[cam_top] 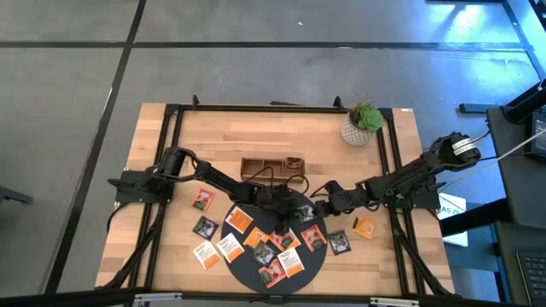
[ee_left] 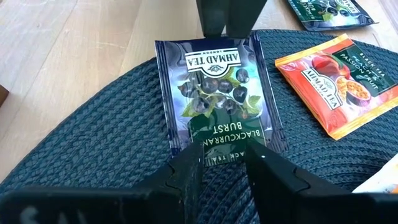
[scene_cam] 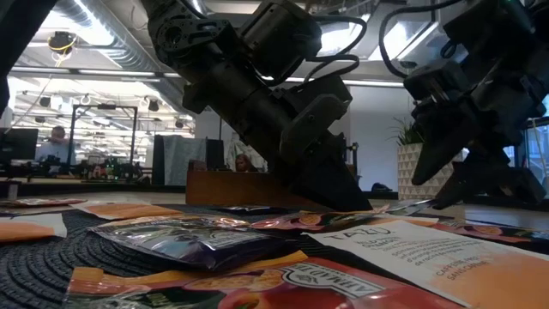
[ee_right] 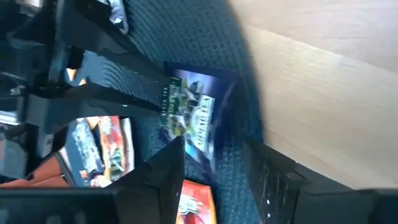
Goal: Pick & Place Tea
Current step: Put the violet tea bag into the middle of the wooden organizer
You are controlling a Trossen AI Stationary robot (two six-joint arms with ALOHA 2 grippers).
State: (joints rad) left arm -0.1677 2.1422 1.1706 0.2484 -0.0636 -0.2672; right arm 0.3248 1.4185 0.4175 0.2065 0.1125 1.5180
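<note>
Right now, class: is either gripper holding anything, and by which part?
No, neither is. Both grippers, left and right, straddle opposite edges of the blackcurrant sachet on the mat, fingers open; no firm grip shows.

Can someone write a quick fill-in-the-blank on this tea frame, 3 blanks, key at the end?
1. The blackcurrant sachet between the left gripper fingers lies on the dark round ____.
2. The wooden tray has ____ compartments.
3. The right gripper also faces the blackcurrant sachet, and its fingers are ____.

Missing words: mat; three; open

The wooden table (cam_top: pixel 179 153) carries a round mat (cam_top: pixel 247 266), tray (cam_top: pixel 273 167), potted plant (cam_top: pixel 362 124) and scattered tea sachets (cam_top: pixel 204 200).
</note>
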